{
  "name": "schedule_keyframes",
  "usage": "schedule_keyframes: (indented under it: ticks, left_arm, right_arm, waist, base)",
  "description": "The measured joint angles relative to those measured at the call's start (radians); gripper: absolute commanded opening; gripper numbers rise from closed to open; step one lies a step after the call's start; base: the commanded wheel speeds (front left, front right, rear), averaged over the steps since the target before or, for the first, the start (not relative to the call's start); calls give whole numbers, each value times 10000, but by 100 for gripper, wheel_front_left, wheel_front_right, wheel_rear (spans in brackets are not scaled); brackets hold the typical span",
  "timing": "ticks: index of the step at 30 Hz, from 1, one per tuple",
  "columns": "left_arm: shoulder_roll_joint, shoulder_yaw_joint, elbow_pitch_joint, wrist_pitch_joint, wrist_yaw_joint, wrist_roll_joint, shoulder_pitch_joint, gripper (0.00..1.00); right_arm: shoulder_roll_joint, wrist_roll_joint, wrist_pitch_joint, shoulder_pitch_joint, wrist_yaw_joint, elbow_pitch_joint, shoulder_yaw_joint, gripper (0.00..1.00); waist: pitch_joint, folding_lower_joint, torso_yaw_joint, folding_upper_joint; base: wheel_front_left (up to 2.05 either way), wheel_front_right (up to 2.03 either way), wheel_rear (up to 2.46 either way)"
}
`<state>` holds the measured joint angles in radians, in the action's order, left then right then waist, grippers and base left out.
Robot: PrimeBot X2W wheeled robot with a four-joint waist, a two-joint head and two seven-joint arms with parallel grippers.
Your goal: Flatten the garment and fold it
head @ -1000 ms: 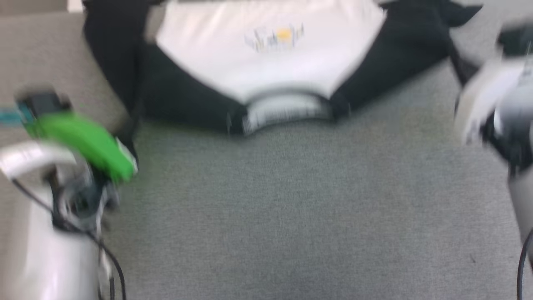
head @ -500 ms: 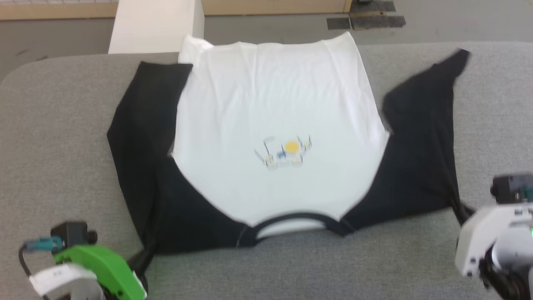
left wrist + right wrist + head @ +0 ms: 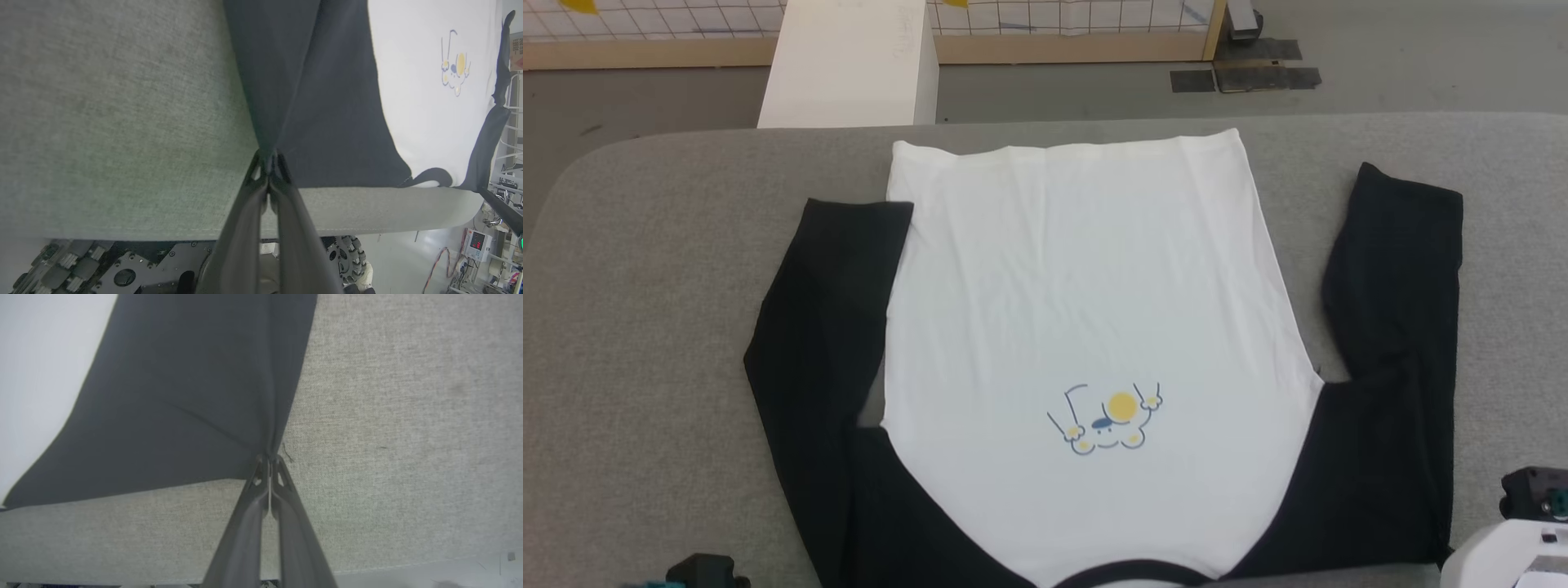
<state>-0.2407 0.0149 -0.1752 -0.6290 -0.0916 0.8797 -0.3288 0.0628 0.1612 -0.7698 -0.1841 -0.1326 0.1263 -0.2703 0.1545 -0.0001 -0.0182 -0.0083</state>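
Note:
The garment (image 3: 1078, 286) lies spread face up on the grey table (image 3: 645, 327), neckband toward me and hem at the far side. Its white body carries a small yellow-and-blue print (image 3: 1107, 420), and a black sleeve lies along each side. In the left wrist view my left gripper (image 3: 269, 159) is shut on a pinch of the garment's black fabric (image 3: 310, 90) near the table's front edge. In the right wrist view my right gripper (image 3: 269, 459) is shut on the black fabric (image 3: 184, 396) of the other shoulder, which pulls into taut creases at the tips.
Beyond the table stand a white block (image 3: 849, 61) and a wood-framed grid panel (image 3: 1054, 16), with dark mats (image 3: 1241, 75) on the floor. My wheeled base (image 3: 347, 257) shows under the table's front edge. My right wrist's pale housing (image 3: 1515, 555) sits at the lower right.
The head camera has tilted up, shifting the whole picture down. The garment now lies longer and flatter, its sleeves straighter. Both grippers stay shut on the black fabric.

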Motion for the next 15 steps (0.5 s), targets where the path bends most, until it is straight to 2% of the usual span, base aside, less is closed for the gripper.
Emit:
schedule_keyframes:
  ticks: [7, 10, 15]
  left_arm:
    - [-40, 207, 313, -42, -42, -209, -126, 0]
    - [27, 267, 416, 81, 86, -240, -84, 0]
    - [230, 0, 267, 815, 341, -203, 107, 0]
  right_arm:
    - [-125, -146, -161, -258, 0, -489, -134, 0]
    - [-121, -104, 81, -250, 0, -623, -94, 0]
    - [-136, 217, 625, -208, 0, -44, -161, 0]
  waist:
    - [-49, 0, 102, 0]
    - [-36, 0, 102, 0]
    - [-23, 0, 93, 0]
  base:
    - [0, 0, 0]
    - [0, 0, 0]
    - [0, 0, 0]
